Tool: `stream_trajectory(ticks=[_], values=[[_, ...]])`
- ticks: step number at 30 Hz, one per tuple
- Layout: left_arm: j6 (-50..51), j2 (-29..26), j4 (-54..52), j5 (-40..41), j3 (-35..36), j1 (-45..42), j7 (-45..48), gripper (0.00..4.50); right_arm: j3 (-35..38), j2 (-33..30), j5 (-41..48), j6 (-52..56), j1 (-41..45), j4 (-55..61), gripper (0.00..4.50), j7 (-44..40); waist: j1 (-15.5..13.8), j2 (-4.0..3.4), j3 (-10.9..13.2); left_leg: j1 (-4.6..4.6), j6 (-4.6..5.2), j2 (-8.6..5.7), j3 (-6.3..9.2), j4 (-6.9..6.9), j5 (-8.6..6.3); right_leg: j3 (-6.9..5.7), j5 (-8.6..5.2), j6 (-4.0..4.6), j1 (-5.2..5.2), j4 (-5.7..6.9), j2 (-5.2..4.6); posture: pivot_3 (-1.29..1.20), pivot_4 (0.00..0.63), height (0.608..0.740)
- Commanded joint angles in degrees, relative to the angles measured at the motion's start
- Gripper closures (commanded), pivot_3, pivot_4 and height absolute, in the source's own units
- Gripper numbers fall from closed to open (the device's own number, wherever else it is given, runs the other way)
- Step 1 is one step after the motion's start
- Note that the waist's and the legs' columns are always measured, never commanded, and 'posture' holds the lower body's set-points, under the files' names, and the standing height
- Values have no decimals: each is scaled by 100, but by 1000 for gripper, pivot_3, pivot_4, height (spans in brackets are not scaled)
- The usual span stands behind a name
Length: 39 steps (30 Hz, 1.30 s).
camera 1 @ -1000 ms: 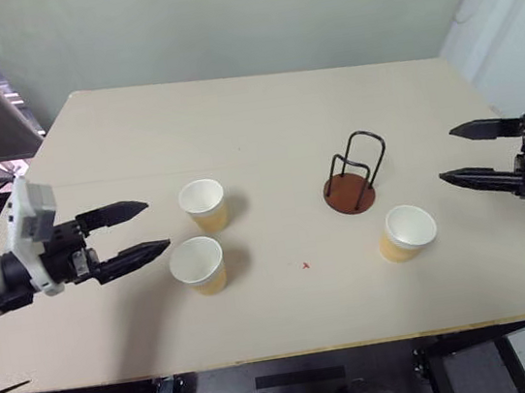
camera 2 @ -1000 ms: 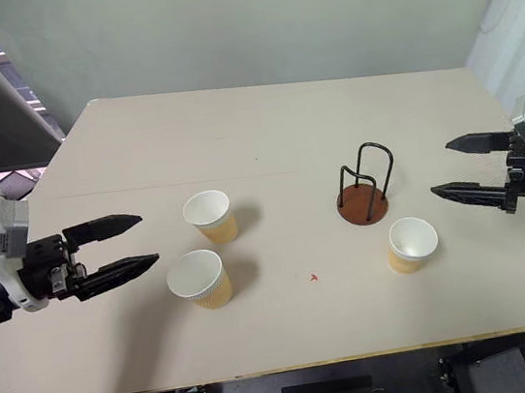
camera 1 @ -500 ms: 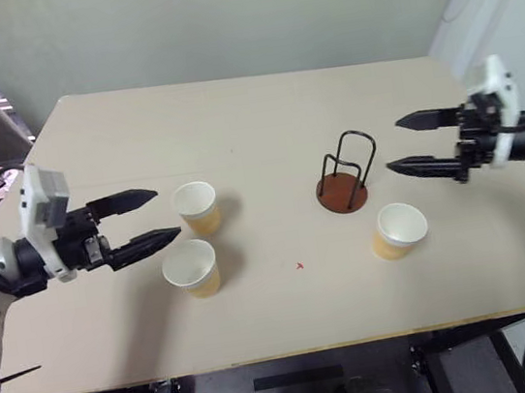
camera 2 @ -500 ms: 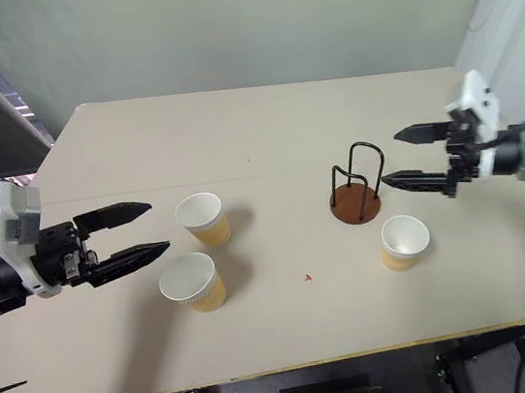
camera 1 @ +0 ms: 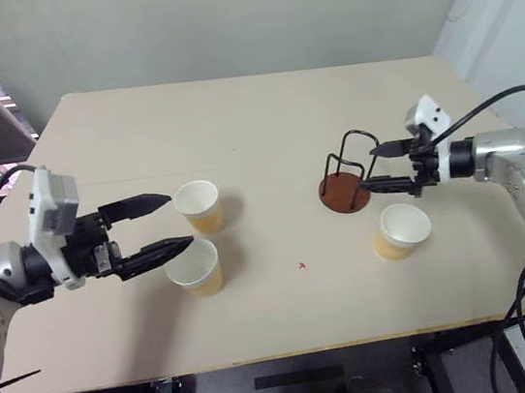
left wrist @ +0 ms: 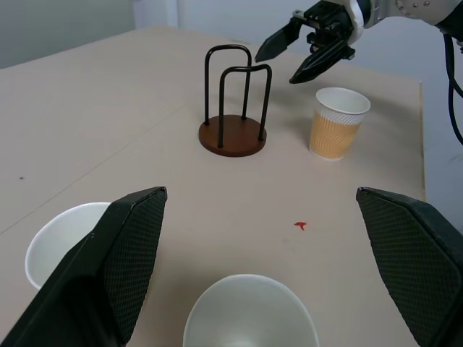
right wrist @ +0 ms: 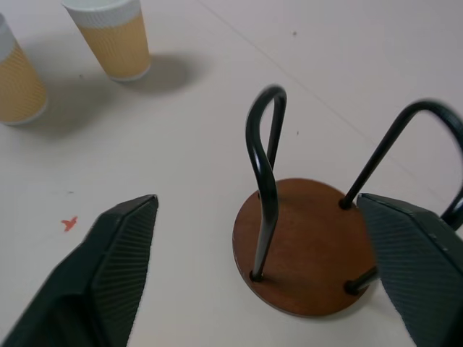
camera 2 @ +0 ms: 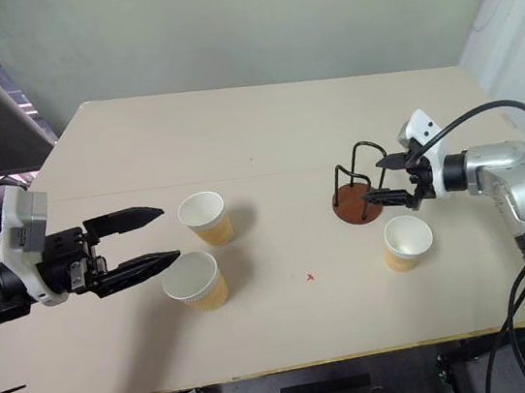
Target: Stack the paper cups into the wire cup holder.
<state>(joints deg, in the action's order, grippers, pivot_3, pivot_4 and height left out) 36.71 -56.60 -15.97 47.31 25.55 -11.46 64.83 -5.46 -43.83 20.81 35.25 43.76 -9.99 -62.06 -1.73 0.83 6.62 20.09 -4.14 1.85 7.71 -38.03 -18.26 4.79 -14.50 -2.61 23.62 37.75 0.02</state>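
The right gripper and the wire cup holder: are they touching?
Apart. In the left wrist view the right gripper hangs open at the wire cup holder, with fingertips close to the loops.

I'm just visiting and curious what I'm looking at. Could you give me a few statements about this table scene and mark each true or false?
1. Three paper cups stand upright on the table. True.
2. A cup already sits in the wire cup holder. False: the holder is empty.
3. The right gripper holds a cup. False: it is open at the holder, holding nothing.
4. The left gripper is open beside two cups. True.
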Motion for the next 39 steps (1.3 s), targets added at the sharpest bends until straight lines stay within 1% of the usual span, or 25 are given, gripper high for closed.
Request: stream_trajectory(ticks=[1, 3, 7, 10, 12, 15, 18, 21, 23, 25, 29, 32, 34, 39], values=[[-59, -9, -200, 65, 202, 65, -23, 0, 19, 92, -76, -152, 212, -45, 1323, -74, 1, 0, 0, 0, 0, 0, 0, 1, 0, 0, 0, 0, 0, 0, 0, 0, 150, 740], [-79, -13, -204, 49, 217, 108, -42, 0, -14, 188, -143, -213, 262, -150, 1943, -71, 1, 0, 0, 1, 0, 0, 0, 1, 0, 0, 0, 0, 1, 0, 0, 0, 150, 740], [-93, -10, -246, 44, 246, 179, -69, 0, -9, 359, -245, -275, 390, -352, 3423, -47, -11, 0, 0, 2, 0, 0, 1, 1, 0, 0, 0, 1, 1, -1, -1, 0, 150, 740], [-103, -12, -264, 20, 266, 225, -83, 0, -2, 417, -318, -345, 417, -445, 4449, -65, -10, 0, 0, 2, 0, 0, 0, 1, 0, 0, -1, 1, 1, 0, -1, 0, 150, 740], [-105, -12, -276, 19, 277, 240, -89, 0, 21, 403, -339, -369, 432, -465, 4481, -110, -11, 0, 0, 2, 0, 0, 0, 1, 0, 0, -1, 2, 1, 0, -1, 0, 150, 740], [-115, -23, -278, 19, 293, 259, -95, 0, 103, 221, -141, -311, 429, -188, 4481, -487, -14, -1, 0, 2, 0, -1, -1, 1, 0, 0, -1, 2, 1, 0, -1, 0, 150, 740], [-122, -43, -265, 20, 311, 268, -82, 0, 148, 8, 299, 23, 366, 547, 4481, -1037, -13, -3, 2, 7, -1, -4, -3, 2, 0, 0, -2, 4, 4, -2, -1, 0, 150, 740], [-85, -53, -303, 122, 286, 223, -16, 0, 96, -90, 925, 442, 140, 1633, 4481, -1446, -2, -3, 2, 7, -7, -4, -8, 6, 0, 0, -4, 7, 3, -7, 8, 0, 150, 740], [-70, -102, -347, 151, 157, 158, 104, 0, -186, -33, 1166, 564, -47, 2460, 4481, -1559, 2, -3, 2, 7, -11, -1, -9, 6, 1, 0, -5, 9, 3, -9, 16, 0, 150, 740], [-57, -146, -372, 174, 35, 88, 227, 0, -488, 68, 1148, 534, -170, 2979, 4481, -1535, 18, -2, 1, 6, -12, 2, -9, 3, 1, 0, -5, 10, 0, -9, 32, 0, 150, 740], [-11, -371, -504, 178, -304, -1, 664, 0, -1019, 277, 701, 114, -91, 2929, 4481, -1536, 37, 0, 0, -2, -11, 4, -7, -12, 0, 10, -2, 8, -9, -4, 46, 0, 150, 740], [-32, -503, -536, 163, -460, -17, 920, 0, -1254, 229, 381, -340, -31, 2681, 4481, -1756, 27, 1, 0, -3, -7, 4, -3, -16, -2, 12, 1, 11, -10, 2, 45, 0, 150, 740], [-103, -674, -590, -8, -593, 119, 1161, 0, -1374, 206, 227, -624, 20, 2484, 4481, -1964, 30, 2, -1, -4, -5, 10, -2, -15, -3, 12, 0, 12, -7, 6, 35, 0, 150, 740], [-99, -717, -737, -107, -599, 300, 1135, 0, -1511, 226, 28, -911, 49, 2240, 4481, -2233, 48, 2, -1, -1, -6, 21, -6, -3, -5, 11, -4, 18, 1, 5, 44, 0, 150, 740]])
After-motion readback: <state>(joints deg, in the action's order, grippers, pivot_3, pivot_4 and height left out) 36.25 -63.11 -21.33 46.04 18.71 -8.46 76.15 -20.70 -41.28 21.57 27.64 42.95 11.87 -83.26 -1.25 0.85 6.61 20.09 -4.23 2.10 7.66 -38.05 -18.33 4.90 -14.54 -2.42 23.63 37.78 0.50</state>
